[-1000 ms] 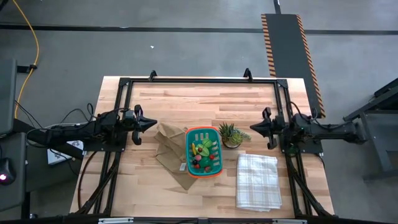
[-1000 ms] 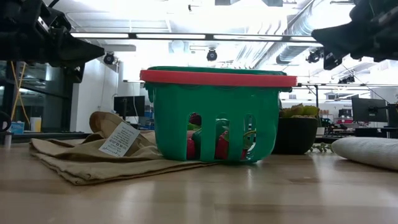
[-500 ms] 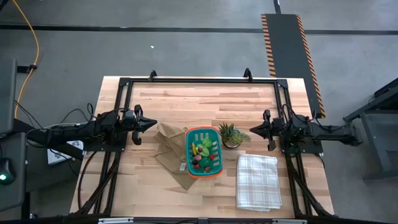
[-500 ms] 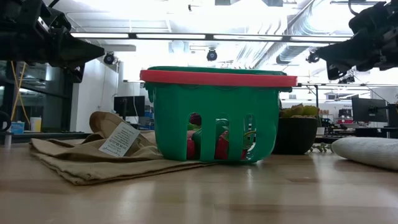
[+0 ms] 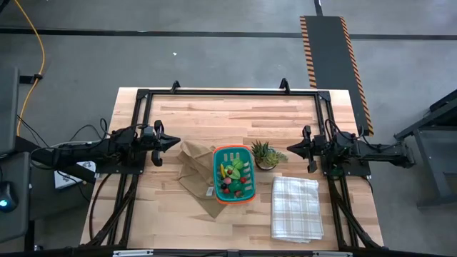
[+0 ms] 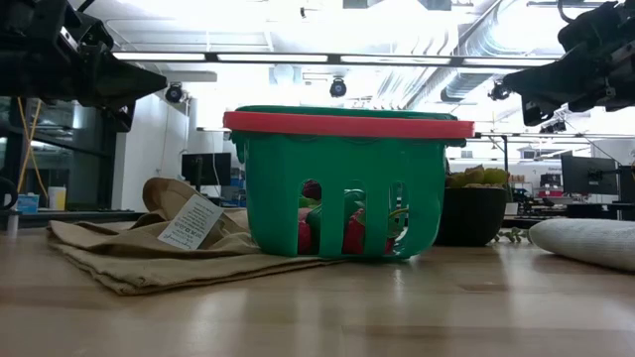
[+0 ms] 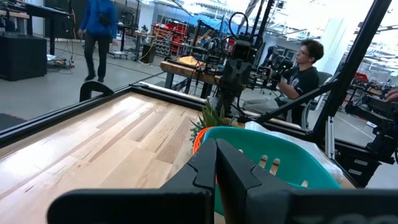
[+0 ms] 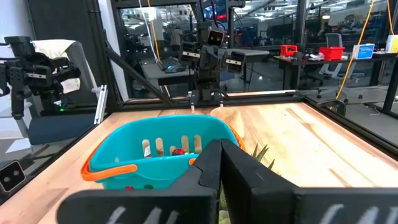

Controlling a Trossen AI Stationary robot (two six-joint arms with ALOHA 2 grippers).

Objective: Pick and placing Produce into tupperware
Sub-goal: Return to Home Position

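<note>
Left gripper: the left gripper [image 5: 171,142] hangs above the light wooden table [image 5: 228,118]; in its wrist view the two dark fingers [image 7: 202,168] are pressed together with nothing between them.
Right gripper: the right gripper [image 5: 291,148] hangs level opposite it; its fingers [image 8: 208,165] are likewise closed and empty.
Container: the teal rectangular plastic basket with the orange rim [image 5: 233,147] stands between the two sets of fingertips, well apart from both.
Produce: the small toy fruits and vegetables [image 5: 233,175], green, yellow and red pieces, lie inside the basket; no loose piece is visible outside it.
Ahead of left fingertips: the crumpled brown cloth, with the basket resting partly on its far edge.
Ahead of right fingertips: the spiky green potted plant [image 5: 262,154], just beside the basket.
Off to the side: the folded white checked cloth [image 5: 295,207], well apart from the right fingertips.
Stage, as judged: filling appears complete; both arms are already drawn back and still.
Risk: a low left move could snag the cloth and drag or tip the basket standing on it, spilling pieces.
Risk: a forward drift of the right fingers could knock the plant against the basket.
</note>
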